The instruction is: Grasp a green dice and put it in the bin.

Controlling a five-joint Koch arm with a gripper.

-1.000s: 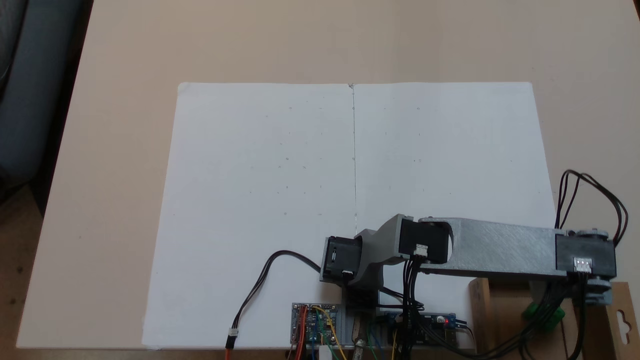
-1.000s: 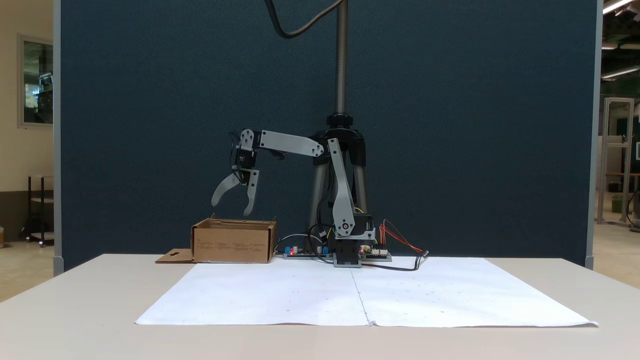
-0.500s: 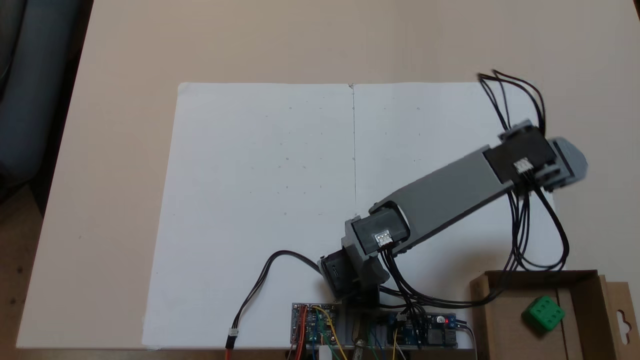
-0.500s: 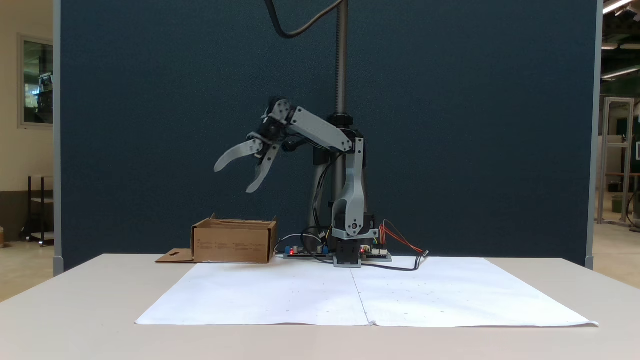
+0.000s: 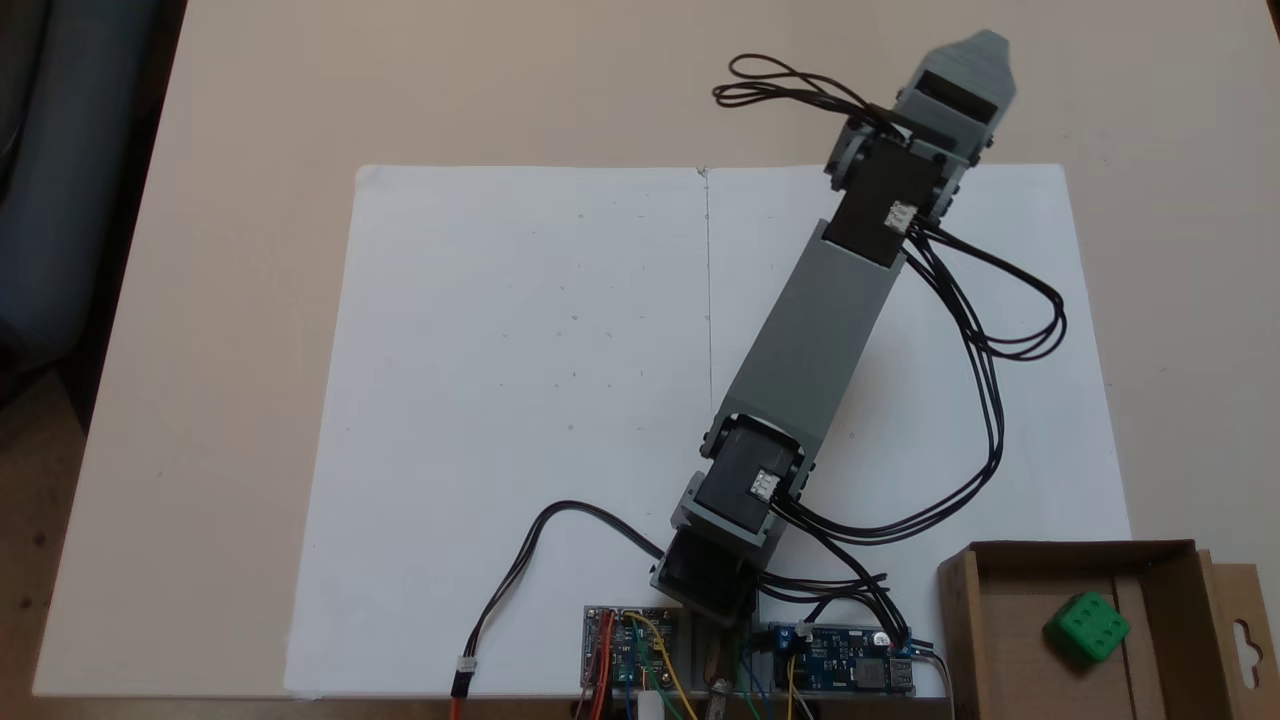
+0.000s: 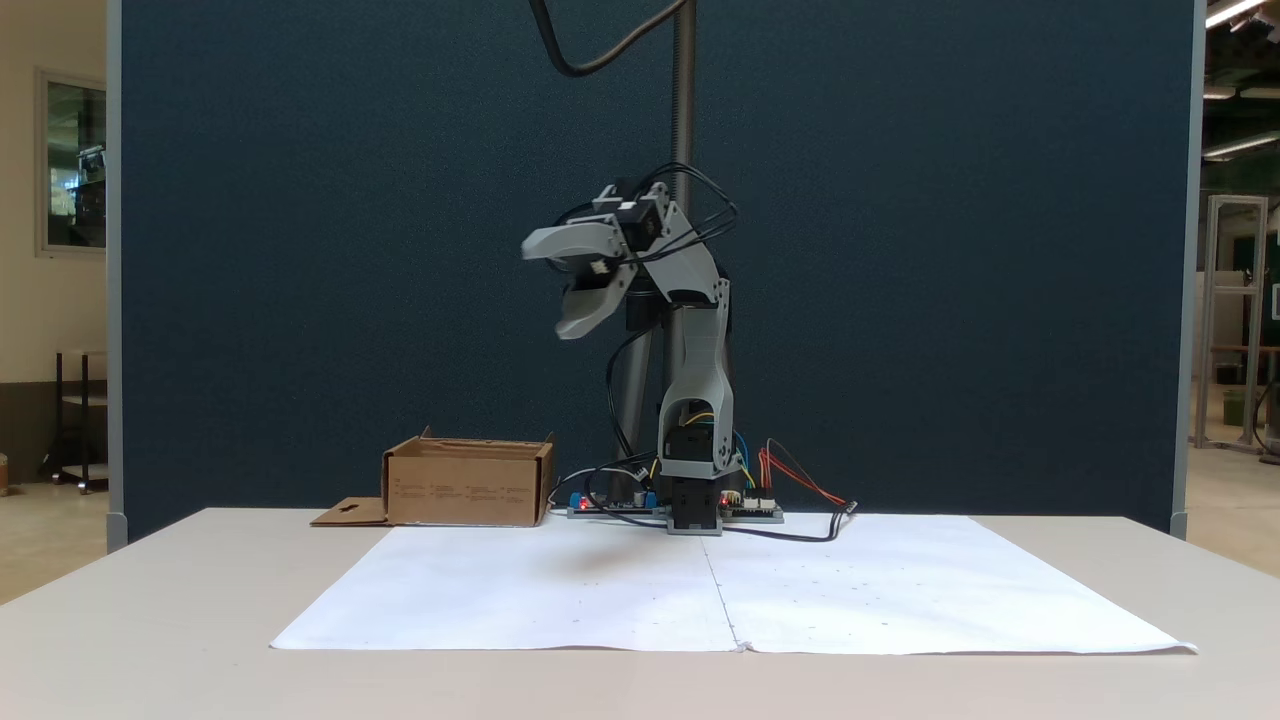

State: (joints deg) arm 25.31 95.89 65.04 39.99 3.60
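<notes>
**Die rests in the box, arm raised far from it**

The green dice (image 5: 1088, 627) lies on the floor of the bin (image 5: 958, 620), close to the middle, with a face of six pips turned upward. In the view from above the bin sits at about 4 o'clock from the arm's base (image 5: 706, 580), at the lower right corner of the picture. My judgement is that the placing step is already done: the die is inside the walls and nothing touches it.

The gripper (image 6: 545, 288) is high above the white paper (image 6: 560, 590). In the side view its two jaws are clearly spread, one pointing almost level and the other hanging lower, and nothing is between them. Probably it is kept open because there is nothing more to hold.

In the view from above, the gripper (image 5: 985, 50) reaches toward 1 o'clock from the base, past the far edge of the paper. The die is therefore well apart from the fingers, on the near side of the table, toward 6 o'clock from them.
</notes>
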